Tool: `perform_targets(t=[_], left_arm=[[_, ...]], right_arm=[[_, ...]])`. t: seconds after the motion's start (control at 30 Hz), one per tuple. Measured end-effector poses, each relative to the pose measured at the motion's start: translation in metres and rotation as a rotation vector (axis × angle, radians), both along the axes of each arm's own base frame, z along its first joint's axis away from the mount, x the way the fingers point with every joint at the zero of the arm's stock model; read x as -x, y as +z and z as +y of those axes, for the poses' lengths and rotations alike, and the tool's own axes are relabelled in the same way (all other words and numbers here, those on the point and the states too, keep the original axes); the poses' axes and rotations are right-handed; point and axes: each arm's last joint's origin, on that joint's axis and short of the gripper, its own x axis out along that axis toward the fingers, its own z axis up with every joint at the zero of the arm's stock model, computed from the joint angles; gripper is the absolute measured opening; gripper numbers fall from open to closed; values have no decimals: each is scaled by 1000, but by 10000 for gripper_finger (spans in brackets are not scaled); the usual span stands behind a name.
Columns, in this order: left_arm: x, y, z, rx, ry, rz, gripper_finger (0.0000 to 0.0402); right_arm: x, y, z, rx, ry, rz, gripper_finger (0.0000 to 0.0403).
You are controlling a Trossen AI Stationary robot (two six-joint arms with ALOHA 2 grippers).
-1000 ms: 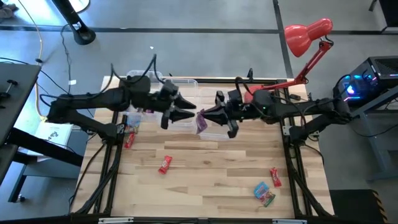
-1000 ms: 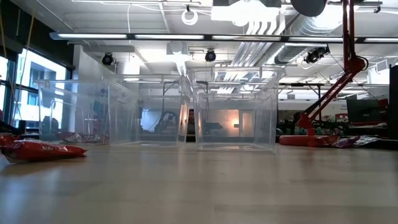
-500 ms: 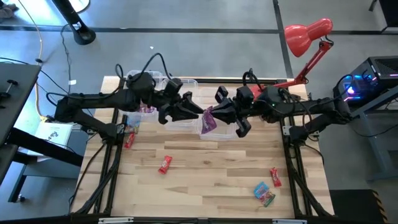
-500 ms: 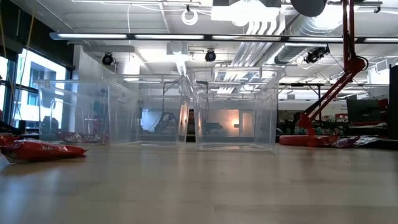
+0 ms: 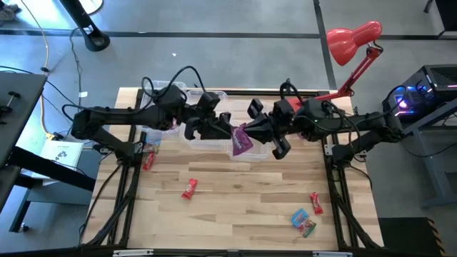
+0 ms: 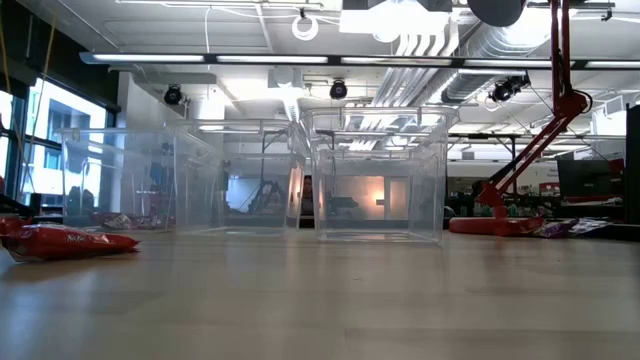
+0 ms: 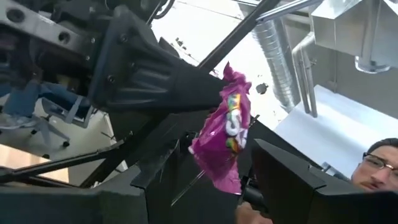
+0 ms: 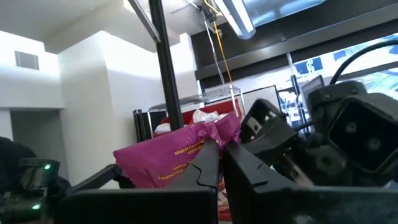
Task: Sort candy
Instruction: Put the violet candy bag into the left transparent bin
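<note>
My right gripper (image 5: 246, 131) is shut on a magenta-pink candy packet (image 5: 241, 141) above the clear bins (image 5: 208, 114) at the table's far side. My left gripper (image 5: 223, 131) is open and faces it from the left. In the left wrist view its two fingers (image 7: 289, 177) stand on either side of the hanging packet (image 7: 225, 137); whether they touch it I cannot tell. Red pieces (image 5: 188, 188) (image 5: 315, 203) and blue-green packets (image 5: 300, 217) lie flat on the wood. More pink sweets (image 5: 168, 127) lie in the left bin. My right gripper pinches the packet's crimped top end (image 7: 234, 79) between its two fingers (image 8: 208, 163). They come roughly level from the table's right. The packet hangs below them, lifted clear above the bins.
Three clear bins (image 6: 380, 180) stand in a row along the far edge. A red piece (image 5: 148, 158) lies by the left frame post, seen low as a red wrapper (image 6: 70, 241). A red desk lamp (image 5: 353, 39) stands at the far right corner. A person (image 7: 379, 168) shows beyond the table.
My left gripper has reached toward the table's right, closing in on the packet. My right gripper has carried the packet a little to the right and turned slightly, keeping its hold. The candy on the table has stayed put.
</note>
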Motion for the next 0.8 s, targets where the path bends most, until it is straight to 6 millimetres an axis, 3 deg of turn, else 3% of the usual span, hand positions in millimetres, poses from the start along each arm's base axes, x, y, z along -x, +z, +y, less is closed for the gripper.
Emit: perform_targets(t=[0.43, 0.57, 0.73, 0.8], left_arm=[[-5, -1, -2, -20, -60, -76, 184], [-5, -1, -3, -56, -65, -93, 132], [-5, -1, -2, -78, -57, -104, 24], [-3, 0, 0, -77, -50, -108, 17]], right_arm=[[-3, -5, -2, 16, -29, 58, 1], [-4, -7, -3, -9, -57, 77, 18], [-4, -7, -5, -51, -109, 92, 71], [-4, -7, -5, -74, -119, 95, 98]])
